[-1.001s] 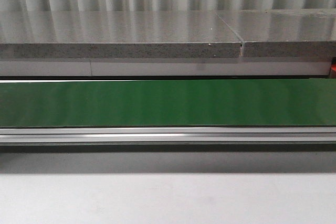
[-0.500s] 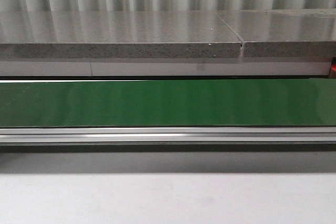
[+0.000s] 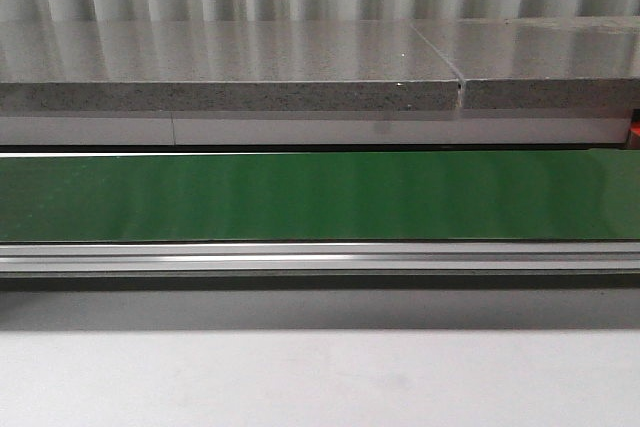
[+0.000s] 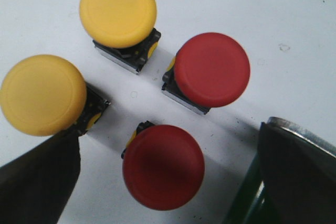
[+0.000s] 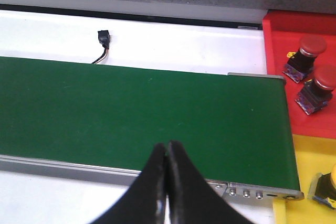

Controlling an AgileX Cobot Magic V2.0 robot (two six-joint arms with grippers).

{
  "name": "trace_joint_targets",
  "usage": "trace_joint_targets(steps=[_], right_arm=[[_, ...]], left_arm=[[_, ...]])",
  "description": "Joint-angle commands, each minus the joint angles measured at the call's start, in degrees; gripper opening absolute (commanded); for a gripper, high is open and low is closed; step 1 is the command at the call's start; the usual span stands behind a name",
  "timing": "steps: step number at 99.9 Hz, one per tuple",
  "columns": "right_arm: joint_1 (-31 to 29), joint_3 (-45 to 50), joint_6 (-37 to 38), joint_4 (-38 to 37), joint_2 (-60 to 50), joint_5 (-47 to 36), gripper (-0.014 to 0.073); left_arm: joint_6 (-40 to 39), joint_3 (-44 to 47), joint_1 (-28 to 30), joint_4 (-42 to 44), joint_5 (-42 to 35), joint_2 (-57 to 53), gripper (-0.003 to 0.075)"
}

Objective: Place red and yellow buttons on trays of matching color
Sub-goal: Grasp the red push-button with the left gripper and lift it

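Green conveyor belt (image 3: 320, 197) spans the middle of the front view, grey stone ledge (image 3: 230, 82) across the upper half, white table (image 3: 320, 377) along the bottom. No arms or buttons show in that view.

Right wrist view: red tray (image 5: 281, 61) at the right edge with two red buttons (image 5: 304, 53) (image 5: 316, 93) already sitting in it. Yellow tray (image 5: 304, 171) sits just below it, lower right, with one yellow button (image 5: 328, 182) cut off by the frame edge. Right gripper (image 5: 167, 169) is at bottom centre over the belt, fingers pressed together, nothing between them.

Left wrist view: four buttons left to sort, clustered on the white surface. Two yellow: one upper centre (image 4: 118, 10), one at the left edge (image 4: 42, 94). Two red: one right of centre (image 4: 211, 69), one lower centre (image 4: 163, 166). Left gripper (image 4: 168, 182) fingers stand wide apart, lower-centre red button between them, not touched yet.

Risks, my read:
- Cluster is tight. Closing on the lower red could knock the left yellow or the other red, since the left finger (image 4: 39, 182) sits right beside the yellow's base.
- Wide caps on narrow bases, so a grip on the cap edge could slip or tip it.

Hard to see: finger tips run off-frame in the left view, so height above the table is unclear. Trays are only partly in frame.
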Motion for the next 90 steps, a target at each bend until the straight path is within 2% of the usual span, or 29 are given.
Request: trace_joint_targets(steps=[1, 90], right_arm=[[-0.01, -1.48, -0.50, 0.12, -0.24, -3.44, -0.0067], [-0.01, -1.48, -0.50, 0.12, -0.24, -3.44, -0.0067]], left_arm=[[-0.80, -1.71, 0.10, 0.09, -2.82, -2.24, 0.0658], [-0.80, -1.71, 0.10, -0.37, -1.52, 0.96, 0.0658]])
